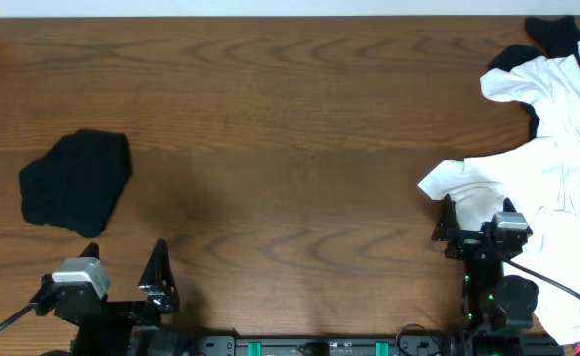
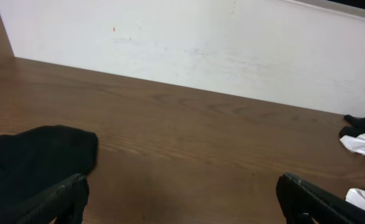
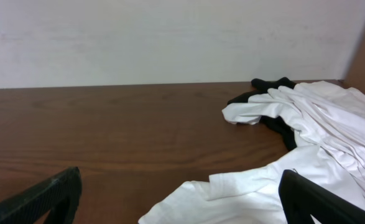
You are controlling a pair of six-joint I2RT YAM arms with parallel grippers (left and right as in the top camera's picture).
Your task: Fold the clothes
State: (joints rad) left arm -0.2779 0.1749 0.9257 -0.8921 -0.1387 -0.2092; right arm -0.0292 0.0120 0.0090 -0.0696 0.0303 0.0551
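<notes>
surface: we see everything resting on it.
bundled garment: on the surface's left end, alone.
heap of clothes: on the surface's right end, from far edge to near edge, garments overlapping.
left gripper: at the surface's near edge, left part.
right gripper: at the surface's near edge, right part, by the heap's fringe.
wall: behind the surface's far edge.

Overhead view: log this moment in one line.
left jaws open | right jaws open | nothing held | black garment bundled left | white garments heaped right
</notes>
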